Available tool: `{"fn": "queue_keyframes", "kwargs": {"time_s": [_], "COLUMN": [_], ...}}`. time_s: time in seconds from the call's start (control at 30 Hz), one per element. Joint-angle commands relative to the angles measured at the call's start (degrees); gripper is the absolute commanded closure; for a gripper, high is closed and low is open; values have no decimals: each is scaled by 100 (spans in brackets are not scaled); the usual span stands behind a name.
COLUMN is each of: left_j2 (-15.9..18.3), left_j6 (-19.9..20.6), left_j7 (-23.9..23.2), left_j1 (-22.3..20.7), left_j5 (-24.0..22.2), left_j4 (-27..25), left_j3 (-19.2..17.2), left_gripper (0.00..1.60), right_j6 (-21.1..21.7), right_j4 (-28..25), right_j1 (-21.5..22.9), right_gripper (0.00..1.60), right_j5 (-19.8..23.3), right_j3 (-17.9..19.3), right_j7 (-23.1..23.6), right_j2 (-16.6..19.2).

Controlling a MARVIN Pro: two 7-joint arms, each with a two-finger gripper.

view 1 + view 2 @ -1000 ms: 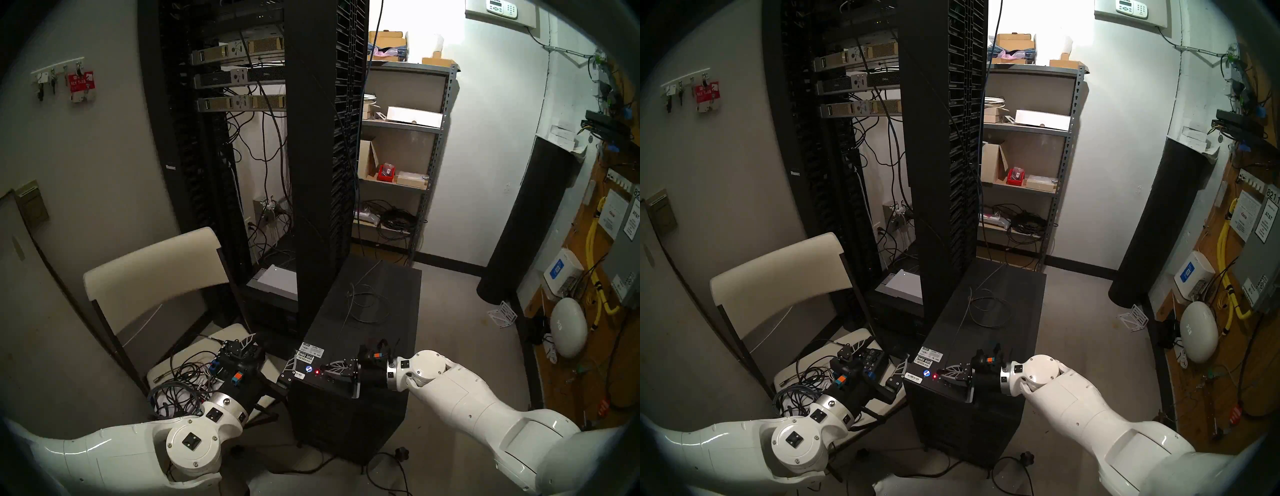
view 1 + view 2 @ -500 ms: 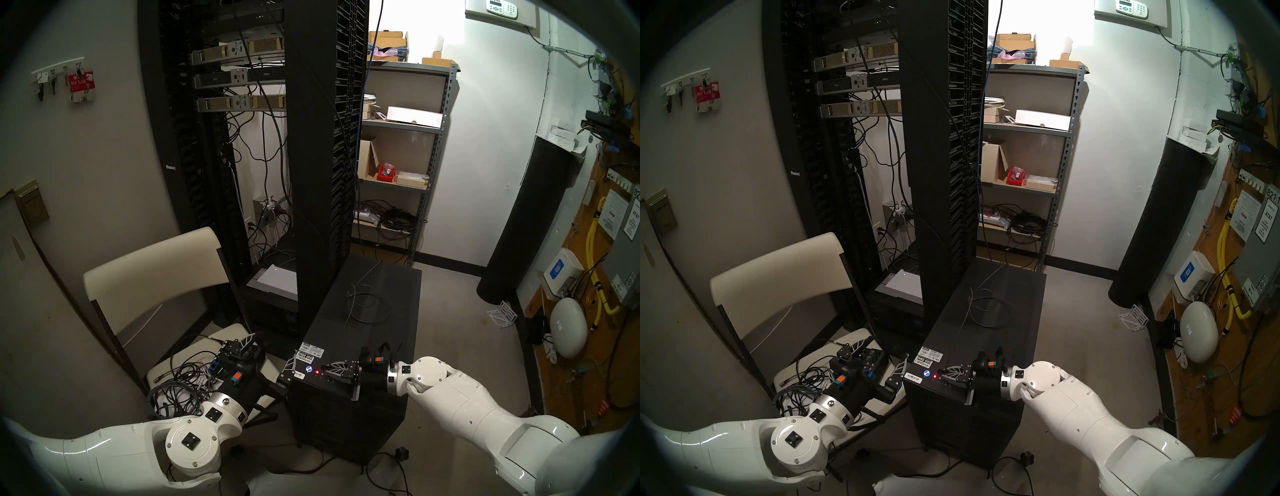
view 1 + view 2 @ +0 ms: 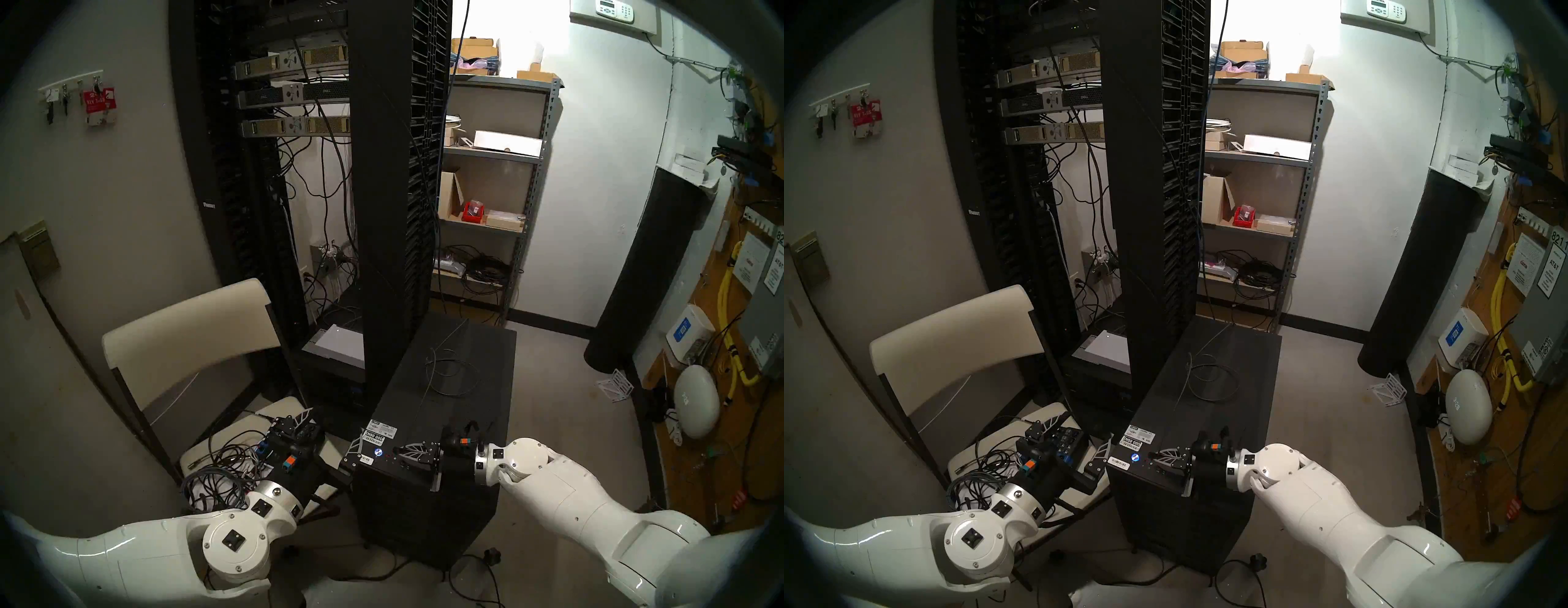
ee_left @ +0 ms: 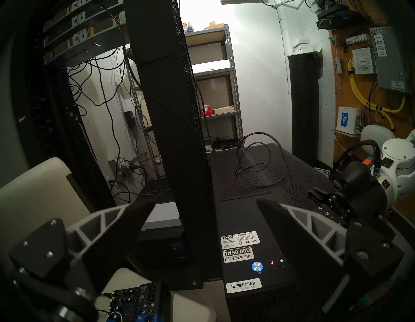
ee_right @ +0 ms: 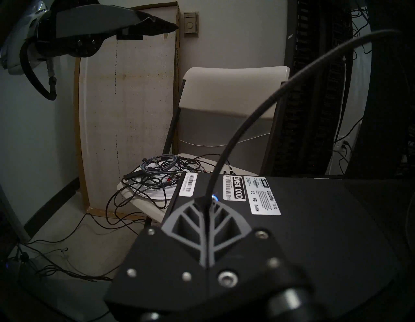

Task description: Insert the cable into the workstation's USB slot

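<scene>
The workstation (image 3: pixel 458 407) is a black tower in the middle of the floor, with white stickers and a blue-lit button (image 4: pixel 257 266) at its near top edge. The thin grey cable (image 3: pixel 449 373) lies looped on its top (image 4: pixel 265 171) and runs forward to my right gripper (image 3: pixel 396 450). That gripper is shut on the cable's end (image 5: pixel 235 135), with its fingertips (image 5: pixel 205 200) low over the top panel beside the button. The plug is hidden between the fingers. My left gripper (image 3: pixel 330 431) hangs open and empty by the tower's left front corner.
The tall black server rack (image 3: pixel 394 212) stands right behind the tower's left side. To the left a white folding chair (image 3: pixel 186 331) carries a heap of cords (image 3: pixel 220 467) and a blue mixer (image 4: pixel 134 301). A metal shelf (image 3: pixel 488 170) stands at the back.
My right wrist has turned slightly while its fingertips stayed beside the blue button. The red light next to that button no longer shows in the head views. The left arm has not moved.
</scene>
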Motion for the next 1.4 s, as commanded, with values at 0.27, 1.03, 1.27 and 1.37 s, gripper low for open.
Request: {"fn": "queue_keyframes", "kwargs": {"time_s": [0.27, 1.03, 1.27, 1.37], "left_j2": [6, 13, 33, 41], "left_j6": [-29, -70, -69, -74], "left_j7": [-24, -11, 9, 12], "left_j1": [-50, -54, -50, -52], "left_j5": [-8, -73, -80, -82], "left_j4": [-96, -88, -100, -102], "left_j3": [-31, -34, -33, -31], "left_gripper": [0, 0, 0, 0], "right_j6": [-176, -29, -27, -32], "right_j4": [18, 112, 64, 64], "right_j1": [47, 125, 91, 90], "right_gripper": [160, 160, 160, 160], "right_j5": [2, -126, -134, -140], "right_j3": [46, -20, 15, 24], "right_j7": [-46, 29, -8, -25], "right_j2": [-97, -135, -119, -120]}}
